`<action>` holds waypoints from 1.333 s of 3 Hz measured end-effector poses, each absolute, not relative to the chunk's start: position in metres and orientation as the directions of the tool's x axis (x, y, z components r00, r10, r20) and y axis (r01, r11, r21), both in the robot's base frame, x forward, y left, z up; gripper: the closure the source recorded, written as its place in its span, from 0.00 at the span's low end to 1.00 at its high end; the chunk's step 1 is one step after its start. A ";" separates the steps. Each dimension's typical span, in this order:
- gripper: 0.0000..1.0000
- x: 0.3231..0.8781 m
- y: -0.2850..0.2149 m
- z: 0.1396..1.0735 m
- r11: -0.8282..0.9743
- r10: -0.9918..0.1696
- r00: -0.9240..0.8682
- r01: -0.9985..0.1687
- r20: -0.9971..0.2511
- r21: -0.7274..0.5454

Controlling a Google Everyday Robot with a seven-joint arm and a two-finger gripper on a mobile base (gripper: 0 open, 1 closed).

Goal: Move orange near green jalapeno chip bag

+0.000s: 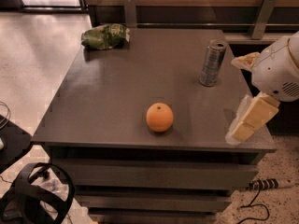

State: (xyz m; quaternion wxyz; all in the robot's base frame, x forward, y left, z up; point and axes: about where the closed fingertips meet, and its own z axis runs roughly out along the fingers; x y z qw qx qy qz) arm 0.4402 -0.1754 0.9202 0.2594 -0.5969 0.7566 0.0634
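The orange (160, 117) sits on the grey table (117, 101), near the front edge and a little right of the middle. The green jalapeno chip bag (104, 36) lies crumpled at the table's far left corner, well apart from the orange. My gripper (246, 122) hangs at the table's right front corner, to the right of the orange and not touching it. It holds nothing that I can see.
A tall silver can (212, 63) stands upright at the right side of the table, behind the gripper. A wall with metal brackets (263, 15) runs behind the table. Black cables and a headset-like object (42, 195) lie on the floor at lower left.
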 end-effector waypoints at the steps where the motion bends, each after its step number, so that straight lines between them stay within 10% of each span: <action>1: 0.00 0.450 -0.149 0.891 0.279 -0.792 -0.119 -0.943 -0.599 -0.180; 4: 0.00 0.477 -0.098 0.842 0.233 -0.596 -0.070 -0.968 -0.800 -0.089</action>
